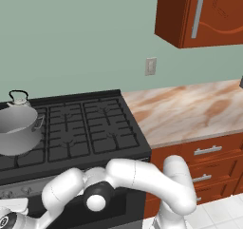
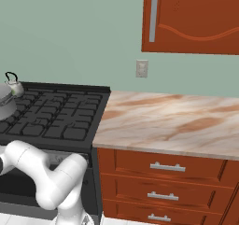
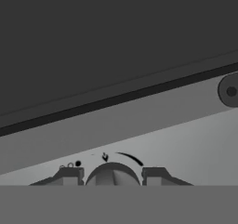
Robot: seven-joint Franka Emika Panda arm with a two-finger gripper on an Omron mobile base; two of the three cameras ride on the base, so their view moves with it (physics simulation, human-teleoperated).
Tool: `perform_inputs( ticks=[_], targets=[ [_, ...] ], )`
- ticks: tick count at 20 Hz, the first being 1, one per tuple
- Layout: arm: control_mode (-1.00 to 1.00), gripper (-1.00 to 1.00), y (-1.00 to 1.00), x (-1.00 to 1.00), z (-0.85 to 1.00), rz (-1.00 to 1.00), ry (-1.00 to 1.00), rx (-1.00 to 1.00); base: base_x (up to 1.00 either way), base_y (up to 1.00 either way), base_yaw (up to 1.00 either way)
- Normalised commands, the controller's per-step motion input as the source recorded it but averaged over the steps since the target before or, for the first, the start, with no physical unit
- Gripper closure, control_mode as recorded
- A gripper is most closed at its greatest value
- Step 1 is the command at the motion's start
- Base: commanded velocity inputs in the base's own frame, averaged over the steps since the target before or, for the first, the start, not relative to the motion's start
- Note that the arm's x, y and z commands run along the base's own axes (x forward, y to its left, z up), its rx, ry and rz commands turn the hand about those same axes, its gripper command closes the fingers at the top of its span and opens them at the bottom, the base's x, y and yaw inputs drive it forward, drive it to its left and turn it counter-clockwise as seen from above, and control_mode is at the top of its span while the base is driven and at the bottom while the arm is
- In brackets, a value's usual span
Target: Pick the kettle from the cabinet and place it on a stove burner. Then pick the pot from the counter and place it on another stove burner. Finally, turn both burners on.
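Observation:
The grey pot (image 1: pixel 16 128) stands on a front-left burner of the black stove (image 1: pixel 90 128). The small white kettle (image 1: pixel 19 99) sits on the burner right behind it. Both also appear at the left edge of the right base view, the kettle (image 2: pixel 13 84) above the pot (image 2: pixel 4 102). The arm reaches low to the stove's front. In the hand view my gripper (image 3: pixel 112 176) is open, pressed up to the grey knob strip (image 3: pixel 139 130), and a round knob (image 3: pixel 112 172) sits between its fingertips (image 3: pixel 69 175), closely flanked. The cabinet (image 1: pixel 213 14) is closed.
A second knob (image 3: pixel 230 91) lies further along the strip. The marbled counter (image 1: pixel 190 109) runs right of the stove over drawers (image 2: pixel 163 165) with short handles. A wall outlet (image 1: pixel 150 66) sits above the counter.

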Motion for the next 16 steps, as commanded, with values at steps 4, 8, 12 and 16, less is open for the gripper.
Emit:
perform_inputs(
  ticks=[4,8,12,16],
  targets=[
    [-1.0,1.0,0.0,0.0,0.05,0.0,0.0,-0.14,0.0,0.0,0.0],
    [-1.0,1.0,0.0,0.0,0.0,0.0,0.0,-0.17,0.0,0.0,0.0],
    [-1.0,1.0,0.0,0.0,0.04,0.0,0.0,-0.17,0.0,0.0,0.0],
    [-1.0,1.0,0.0,0.0,0.05,0.0,0.0,-0.17,0.0,0.0,0.0]
  ],
)
